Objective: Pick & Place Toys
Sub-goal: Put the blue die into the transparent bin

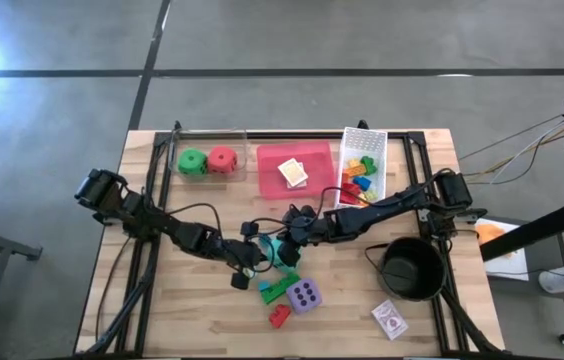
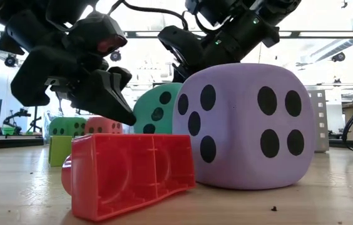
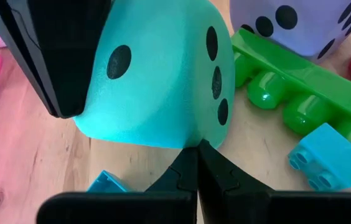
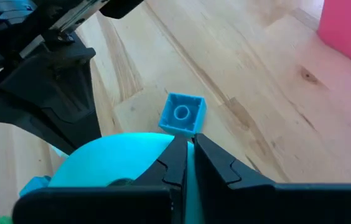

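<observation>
A teal soft die point(image 1: 284, 252) rests on the table's middle, between my two grippers. My right gripper point(image 4: 188, 146) comes from the right and is shut on its top. My left gripper point(image 3: 197, 155) comes from the left, shut, with its tips at the die's lower edge point(image 3: 182, 142). A purple die point(image 1: 304, 296), a long green brick point(image 1: 276, 289) and a red brick point(image 1: 279, 316) lie just nearer. Small blue bricks point(image 4: 183, 114) lie beside the teal die. A green die point(image 1: 193, 161) and a red die point(image 1: 222, 160) sit at the far left. My right gripper pinches a thin ridge of the teal die's soft top point(image 4: 187, 171) between its two nearly closed fingers, slanting down from the table's right. The die sits on the table. My left gripper's shut fingertips point(image 3: 195, 152) stand against the die's lower edge; I cannot tell whether they touch.
A white mesh basket point(image 1: 379, 150) with bricks stands at the far right, and a pink tray point(image 1: 272, 180) with a card pack is beside it. A black round pot point(image 1: 412, 268) stands at the near right, and a card pack point(image 1: 390, 320) lies by the front edge.
</observation>
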You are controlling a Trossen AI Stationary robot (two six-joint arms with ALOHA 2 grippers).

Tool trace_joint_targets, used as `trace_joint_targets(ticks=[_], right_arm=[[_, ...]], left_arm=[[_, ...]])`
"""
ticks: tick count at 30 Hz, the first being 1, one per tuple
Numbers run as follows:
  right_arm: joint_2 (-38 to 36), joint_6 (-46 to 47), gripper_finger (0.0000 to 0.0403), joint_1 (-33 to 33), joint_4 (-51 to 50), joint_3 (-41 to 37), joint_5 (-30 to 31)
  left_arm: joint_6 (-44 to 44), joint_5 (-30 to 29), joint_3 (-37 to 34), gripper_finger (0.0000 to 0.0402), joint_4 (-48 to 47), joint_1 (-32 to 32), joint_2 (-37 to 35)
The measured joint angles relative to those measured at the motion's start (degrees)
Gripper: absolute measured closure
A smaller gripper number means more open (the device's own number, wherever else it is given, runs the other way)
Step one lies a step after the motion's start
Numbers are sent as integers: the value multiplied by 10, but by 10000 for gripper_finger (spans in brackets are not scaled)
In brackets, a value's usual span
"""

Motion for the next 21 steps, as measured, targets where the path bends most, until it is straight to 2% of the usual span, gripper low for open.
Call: trace_joint_targets(ticks=[6,12,15,21], right_arm=[[-1,-4,387,3,-4,4,13],[-4,-26,383,3,-6,4,5],[-6,-38,358,4,-7,4,-9],[-9,-52,269,4,-11,3,-26]], left_arm=[[-10,0,1,394,-9,0,-2],[-11,0,1,329,-12,0,-5],[-16,0,1,286,-12,0,-8],[-43,13,1,216,-18,0,-25]])
